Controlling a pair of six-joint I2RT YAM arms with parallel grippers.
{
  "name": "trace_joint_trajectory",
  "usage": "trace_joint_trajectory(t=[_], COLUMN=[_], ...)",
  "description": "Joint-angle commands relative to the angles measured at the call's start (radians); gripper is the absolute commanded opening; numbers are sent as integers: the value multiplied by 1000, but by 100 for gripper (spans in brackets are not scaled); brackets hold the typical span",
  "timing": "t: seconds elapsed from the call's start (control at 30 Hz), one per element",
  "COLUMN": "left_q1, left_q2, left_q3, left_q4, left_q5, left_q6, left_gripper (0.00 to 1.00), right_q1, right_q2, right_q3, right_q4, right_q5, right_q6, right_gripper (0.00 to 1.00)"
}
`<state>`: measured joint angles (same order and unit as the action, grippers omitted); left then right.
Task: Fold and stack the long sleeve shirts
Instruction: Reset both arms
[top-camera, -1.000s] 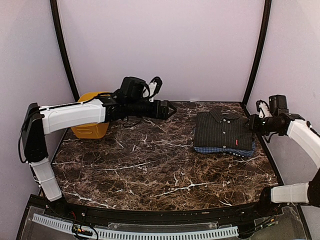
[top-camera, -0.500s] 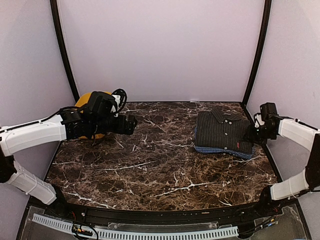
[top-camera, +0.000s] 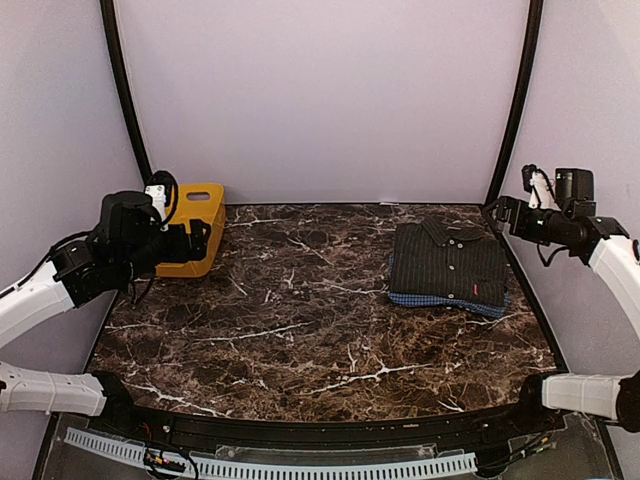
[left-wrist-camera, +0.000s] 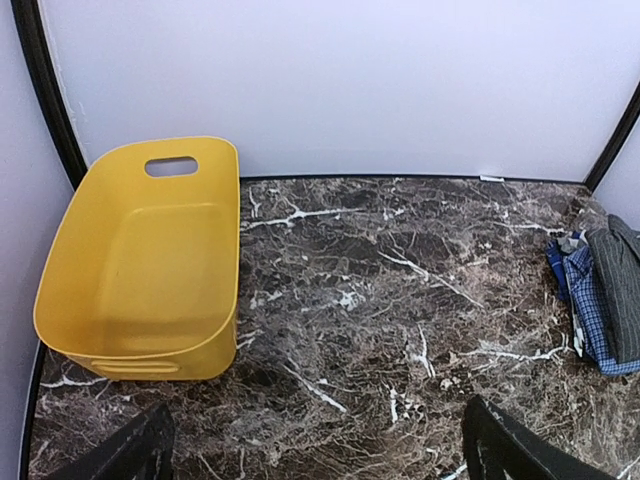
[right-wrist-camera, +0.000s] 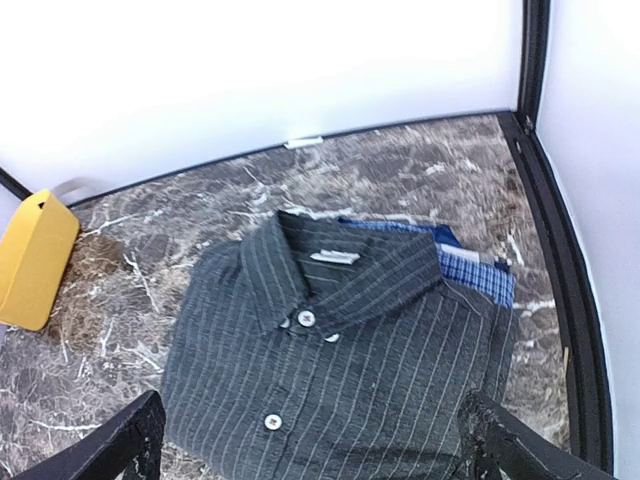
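Evidently done: shirts folded and stacked at the right, both arms clear

Near the left edge of the table (top-camera: 300, 330) the left gripper (left-wrist-camera: 318, 440) hangs with jaws spread wide and nothing between them, just beside the yellow basket (left-wrist-camera: 150, 250) in the far left corner. Well to the right, near the far right corner, the black shirt (top-camera: 447, 262) lies folded into a neat rectangle, collar (right-wrist-camera: 345, 275) toward the back wall (top-camera: 320, 100), buttons (right-wrist-camera: 306, 318) up, a red tag (top-camera: 471, 281) near its front hem. It rests on the blue shirt (top-camera: 432, 298), whose checked edge peeks out along the front and, in the right wrist view, beyond the collar. Past the stack's far right corner the right gripper (top-camera: 503, 212) hovers raised, jaws fully apart, gripping nothing and clear of the cloth.

Both shirts look light, soft and limp. A pinch on the top layer would likely lift only that layer and spoil the fold. If the stack needs squaring, I judge the best hold is a folded side edge, taking every layer together, away from the buttons.

The table is dark marble-patterned with white veins, smooth and faintly glossy, so cloth should slide on it readily. Plain pale walls close it in on three sides, with black posts (top-camera: 124, 100) rising at the back corners.
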<state>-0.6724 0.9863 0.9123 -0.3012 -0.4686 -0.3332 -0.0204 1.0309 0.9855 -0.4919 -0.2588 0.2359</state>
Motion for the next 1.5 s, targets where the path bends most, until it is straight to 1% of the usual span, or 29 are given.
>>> trace_joint_trajectory(t=[0.0,0.2,0.33,0.5,0.77,1.47], left_q1=[53,86,96,109,127,129], left_q2=[-135,-204,-198,-195,-196,-183], left_q3=[-85,-114,-106,-140,-177,-177], left_q4=[152,227,244,282,333,335], left_q5=[47,77,101,152,183,196], left_q6=[60,123,153,156,151,150], left_gripper=[99,99,99,99,99,99], right_q1=[10,11,11,11,11,11], right_q2=[-59,-126,-181,-217,-197,-184], right_q3=[28,0,-29,-55,-71,-66], right_q4=[55,130,191,221,231,207], right_q5=[-51,-85,-75,-75,-106,-110], right_q6=[-40,-53,-57,-64,-70,-95], right_gripper=[99,99,99,99,99,99])
